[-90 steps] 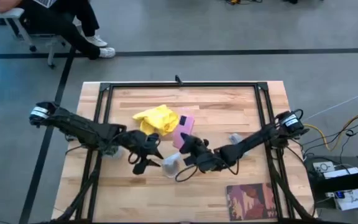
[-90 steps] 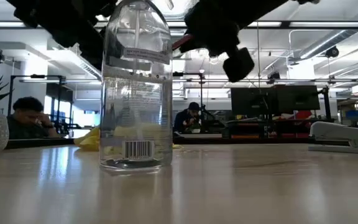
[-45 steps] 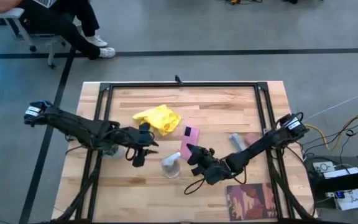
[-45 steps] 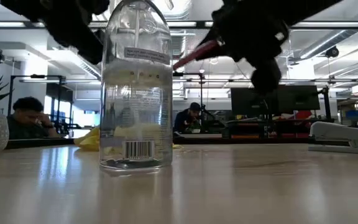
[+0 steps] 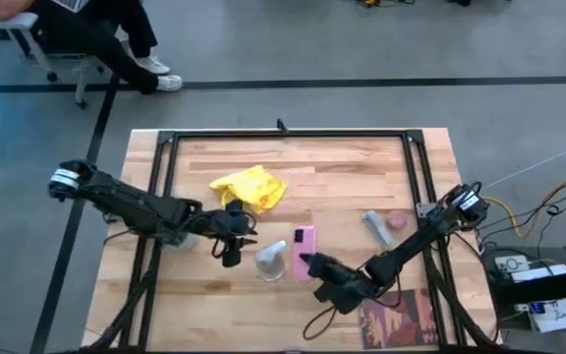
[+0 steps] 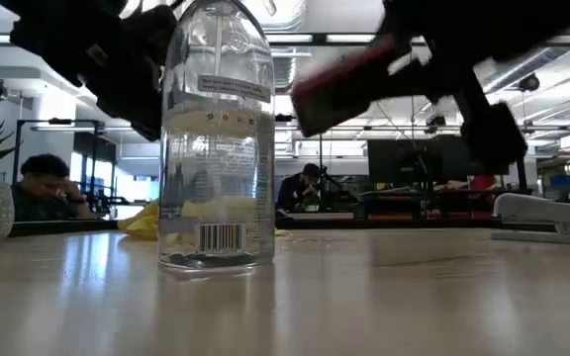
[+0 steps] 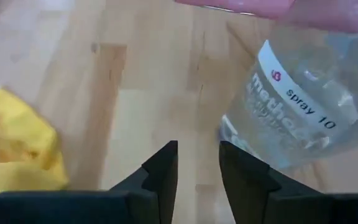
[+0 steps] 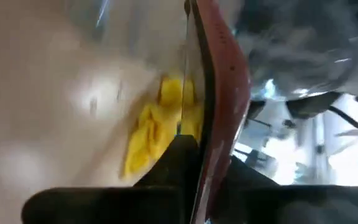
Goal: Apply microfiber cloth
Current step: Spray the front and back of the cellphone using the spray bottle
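I see the right gripper pinching the pink phone by its edge; the left gripper has its fingers only a little apart, with nothing between them.

The phone is held above the wooden table, just beside the clear spray bottle. The left gripper hangs on the other side of this bottle. The microfiber cloth lies crumpled on the table, farther back, near the left gripper but apart from it.
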`<move>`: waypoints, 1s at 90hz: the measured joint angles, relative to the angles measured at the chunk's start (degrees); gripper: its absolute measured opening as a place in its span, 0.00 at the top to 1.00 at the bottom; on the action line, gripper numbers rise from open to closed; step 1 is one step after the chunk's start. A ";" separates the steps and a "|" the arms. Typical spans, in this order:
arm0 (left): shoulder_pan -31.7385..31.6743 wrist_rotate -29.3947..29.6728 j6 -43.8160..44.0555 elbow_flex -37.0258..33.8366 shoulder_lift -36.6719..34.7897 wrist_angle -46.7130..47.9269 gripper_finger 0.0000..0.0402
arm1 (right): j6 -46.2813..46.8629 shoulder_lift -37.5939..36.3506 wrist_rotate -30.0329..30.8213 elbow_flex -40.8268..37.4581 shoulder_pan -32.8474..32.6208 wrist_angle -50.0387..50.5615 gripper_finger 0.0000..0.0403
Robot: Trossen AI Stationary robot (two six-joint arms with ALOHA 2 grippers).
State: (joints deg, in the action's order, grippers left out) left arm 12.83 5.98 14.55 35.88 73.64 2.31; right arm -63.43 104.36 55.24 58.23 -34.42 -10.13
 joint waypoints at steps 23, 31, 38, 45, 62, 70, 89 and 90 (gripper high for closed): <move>1.91 -7.92 5.80 0.04 4.97 -2.22 0.74 | 3.42 0.00 -0.24 1.52 2.90 0.51 0.99; 3.16 -8.07 7.01 0.04 5.54 -2.96 0.75 | 3.55 0.00 0.16 1.51 4.40 0.41 0.99; 4.10 -8.47 8.41 0.04 5.63 -3.00 0.75 | 4.11 0.00 0.22 1.51 5.76 0.47 0.99; 4.92 -8.41 9.44 0.04 5.18 -3.25 0.75 | 5.11 0.00 0.44 1.51 6.78 0.37 0.99; 5.54 -8.16 9.55 0.04 3.36 -0.36 0.75 | 5.14 0.00 3.79 1.53 6.86 0.25 0.99; 5.52 -6.40 9.38 0.04 2.26 1.93 0.75 | 5.11 0.00 5.45 1.84 5.32 0.32 0.99; 5.48 0.15 8.38 -0.02 -0.21 4.33 0.76 | 7.50 0.00 6.42 3.85 -0.38 0.45 0.99; 5.45 0.18 8.37 -0.02 -0.28 4.36 0.76 | 7.87 0.00 6.43 3.97 -0.57 0.51 0.99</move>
State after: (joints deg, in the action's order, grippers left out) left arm 18.29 6.16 22.92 35.86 73.36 6.67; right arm -55.56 104.36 61.67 62.20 -34.99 -9.62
